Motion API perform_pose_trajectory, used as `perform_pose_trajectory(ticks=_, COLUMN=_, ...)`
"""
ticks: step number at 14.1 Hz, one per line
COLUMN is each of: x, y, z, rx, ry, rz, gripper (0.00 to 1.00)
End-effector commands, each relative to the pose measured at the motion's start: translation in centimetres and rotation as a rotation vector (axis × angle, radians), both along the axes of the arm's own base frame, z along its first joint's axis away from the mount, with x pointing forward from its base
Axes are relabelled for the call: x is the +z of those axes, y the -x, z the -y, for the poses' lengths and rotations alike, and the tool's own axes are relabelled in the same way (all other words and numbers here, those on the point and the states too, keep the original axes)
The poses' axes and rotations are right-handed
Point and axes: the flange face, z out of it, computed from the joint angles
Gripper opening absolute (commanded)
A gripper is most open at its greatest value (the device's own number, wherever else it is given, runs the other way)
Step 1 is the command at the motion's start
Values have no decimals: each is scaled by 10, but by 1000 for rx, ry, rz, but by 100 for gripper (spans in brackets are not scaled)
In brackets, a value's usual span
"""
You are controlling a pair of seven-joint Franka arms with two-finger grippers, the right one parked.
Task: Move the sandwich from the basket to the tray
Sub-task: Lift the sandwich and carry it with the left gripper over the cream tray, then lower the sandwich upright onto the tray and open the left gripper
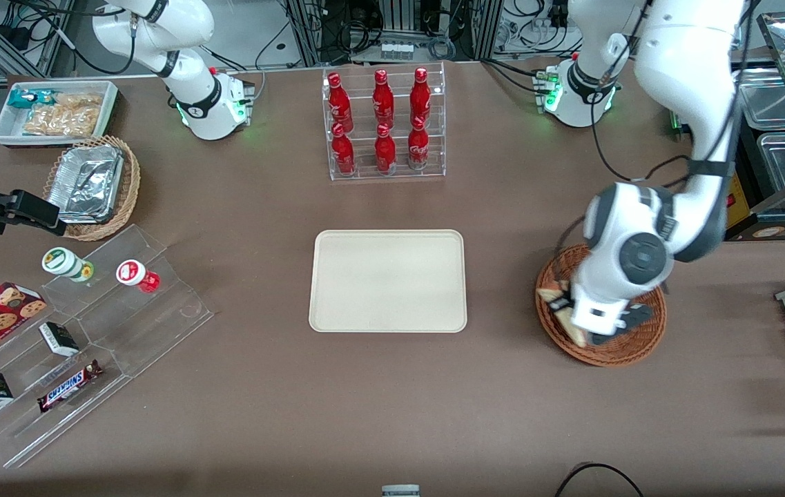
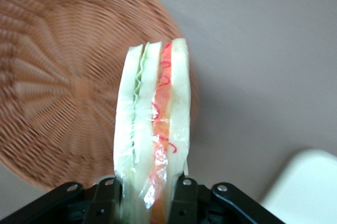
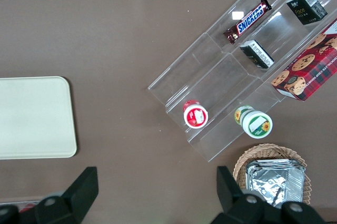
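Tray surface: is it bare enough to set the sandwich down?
Yes. The tray is bare rim to rim, with open table around it. The gripper, shut on the sandwich, is over the basket. The bottle rack stands clear.

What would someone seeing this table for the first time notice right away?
Probably the gripper shut on a sandwich, held above the reddish-brown basket toward the working arm's end of the table. Next, the bare cream tray in the middle of the table. Then the clear rack of red bottles, farther from the front camera than the tray.
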Motion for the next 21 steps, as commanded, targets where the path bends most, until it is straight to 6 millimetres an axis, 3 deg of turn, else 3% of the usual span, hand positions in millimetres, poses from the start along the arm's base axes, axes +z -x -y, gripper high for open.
perform_pose_trajectory(ticks=1, x=12, y=28, z=90, rx=-130, ry=-14, rz=-6, gripper=27)
perform_pose_trajectory(ticks=5, x=-10, y=59, z=223, rx=-270, ry=78, rz=-16, gripper=29)
perform_pose_trajectory(ticks=8, x=-50, y=95, z=288, rx=-351, ry=79, rz=-47, gripper=29)
perform_pose_trajectory(ticks=10, x=-78, y=105, z=307, rx=-360, ry=70, rz=-66, gripper=30)
perform_pose_trajectory(ticks=14, x=-102, y=104, z=329, rx=-329, ry=73, rz=-59, gripper=30)
perform_pose_trajectory(ticks=21, x=-96, y=109, z=334, rx=-433, ry=62, rz=-39, gripper=30)
